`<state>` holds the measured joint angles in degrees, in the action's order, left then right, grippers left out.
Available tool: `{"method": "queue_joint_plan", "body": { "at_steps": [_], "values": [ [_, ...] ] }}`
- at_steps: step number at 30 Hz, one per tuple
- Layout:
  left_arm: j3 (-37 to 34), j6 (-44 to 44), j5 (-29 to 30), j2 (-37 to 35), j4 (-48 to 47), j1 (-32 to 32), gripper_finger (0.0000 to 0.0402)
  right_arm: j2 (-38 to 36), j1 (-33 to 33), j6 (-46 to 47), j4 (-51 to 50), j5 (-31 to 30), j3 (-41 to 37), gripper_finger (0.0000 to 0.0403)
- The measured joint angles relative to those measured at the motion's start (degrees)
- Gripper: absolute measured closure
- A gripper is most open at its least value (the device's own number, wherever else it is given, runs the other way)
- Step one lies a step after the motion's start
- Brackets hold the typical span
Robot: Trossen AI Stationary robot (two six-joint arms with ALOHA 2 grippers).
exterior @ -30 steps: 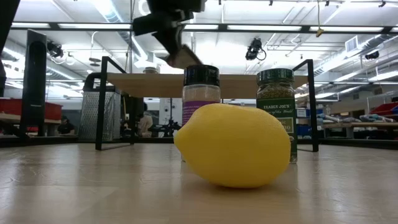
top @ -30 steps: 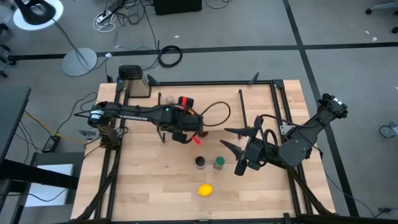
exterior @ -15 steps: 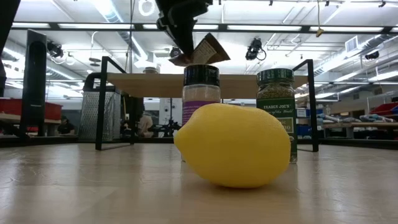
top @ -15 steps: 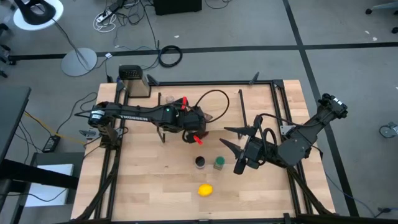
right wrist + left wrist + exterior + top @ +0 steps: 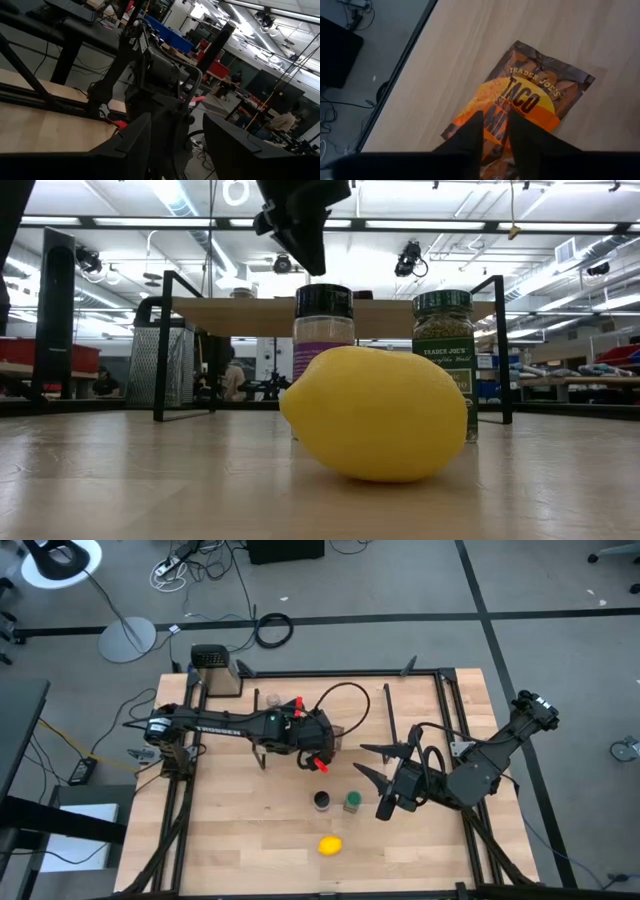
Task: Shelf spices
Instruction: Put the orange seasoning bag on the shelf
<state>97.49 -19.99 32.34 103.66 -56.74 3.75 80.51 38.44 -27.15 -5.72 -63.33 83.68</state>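
The shelf [image 5: 330, 317] stands across the far half of the table [image 5: 250, 830], its board raised on black legs. The left gripper [image 5: 494, 131] is held above that board, its fingers nearly closed on the near edge of the orange packet [image 5: 530, 100], which appears to lie flat on the wood; whether the edge is pinched or already freed cannot be told. If the packet is to be left here, the fingers should be opened fully and the gripper lifted straight up, so that the packet is not dragged toward the board's edge. The right gripper [image 5: 385, 790] waits open over the table's right side, beside the jars. The purple jar [image 5: 323, 330] and green jar [image 5: 443, 350] stand upright on the table in front of the shelf, not yet shelved. A pale jar [image 5: 272, 699] is seen near the shelf's far left corner. A lemon [image 5: 375, 412] lies nearer the front edge, apart from the jars, and obstructs nothing.
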Motion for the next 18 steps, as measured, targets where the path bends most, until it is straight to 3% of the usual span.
{"method": "queue_joint_plan", "body": {
  "at_steps": [8, 13, 18],
  "values": [
    [0.0, 2.3, 0.0, 0.0, 0.0, 0.1, 0.0234, 0.0, 0.0, 0.0, 0.0, 0.0, 0.0, 0.0224],
    [0.0, 3.4, 0.0, 0.0, -1.7, -0.3, 0.0233, 0.0, 0.0, 0.0, 0.0, 0.0, 0.0, 0.0224],
    [-1.9, 4.5, 0.0, 0.0, -2.0, -1.5, 0.0257, 0.0, 0.0, 0.0, 0.0, 0.0, 0.0, 0.0224]
  ]
}}
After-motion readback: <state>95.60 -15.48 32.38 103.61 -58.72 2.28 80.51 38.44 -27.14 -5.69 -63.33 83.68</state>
